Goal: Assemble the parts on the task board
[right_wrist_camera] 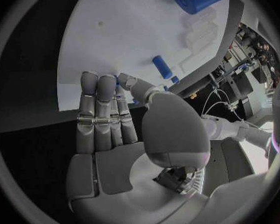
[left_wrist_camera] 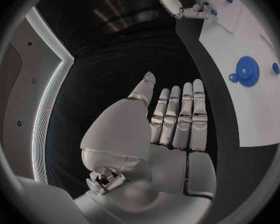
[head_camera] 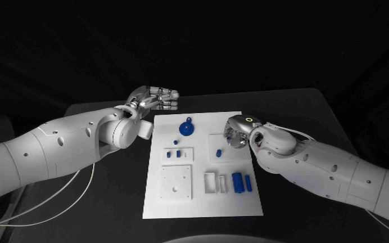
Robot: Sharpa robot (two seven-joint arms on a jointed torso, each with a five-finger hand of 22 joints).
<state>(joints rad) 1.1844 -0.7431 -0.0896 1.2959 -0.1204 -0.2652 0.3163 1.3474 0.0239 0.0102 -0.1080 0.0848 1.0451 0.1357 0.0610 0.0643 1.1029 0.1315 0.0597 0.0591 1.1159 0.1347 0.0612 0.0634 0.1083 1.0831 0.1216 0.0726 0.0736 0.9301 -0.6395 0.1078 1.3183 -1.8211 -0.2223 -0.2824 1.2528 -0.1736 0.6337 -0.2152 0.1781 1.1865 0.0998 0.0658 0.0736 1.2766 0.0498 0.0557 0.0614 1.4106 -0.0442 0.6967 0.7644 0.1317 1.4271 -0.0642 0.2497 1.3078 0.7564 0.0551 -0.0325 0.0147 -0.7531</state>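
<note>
My left hand hovers beyond the task board, fingers straight, holding nothing. My right hand sits over the board's right edge; grip unclear.

No readable text, labels, brands, numbers or signs anywhere in these views
</note>
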